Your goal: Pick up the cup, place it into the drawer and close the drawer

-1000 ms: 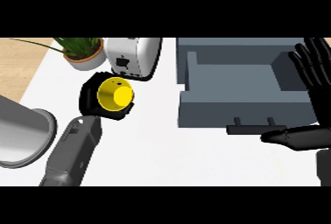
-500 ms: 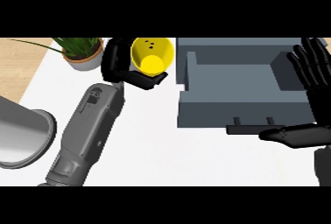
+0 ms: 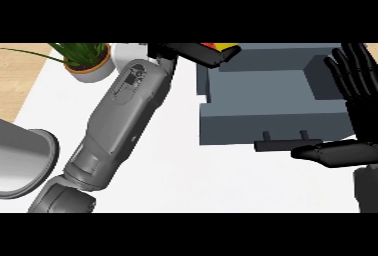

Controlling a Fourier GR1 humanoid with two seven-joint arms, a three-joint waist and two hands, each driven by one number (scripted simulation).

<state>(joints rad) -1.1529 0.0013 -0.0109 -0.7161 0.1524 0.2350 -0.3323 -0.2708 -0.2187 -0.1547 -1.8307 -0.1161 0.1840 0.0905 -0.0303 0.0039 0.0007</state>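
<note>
We see a white counter (image 3: 184,175) spreading out to the left of the right hand's fingers (image 3: 356,75). Far left of them runs light brown wood (image 3: 16,75). A green potted plant (image 3: 90,64) stands there, with a big grey tub (image 3: 22,160) lower down.

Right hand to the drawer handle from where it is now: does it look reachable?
Probably yes. The drawer handle juts out bare, and the right hand is open right beside it, thumb toward it, with nothing between them.
</note>
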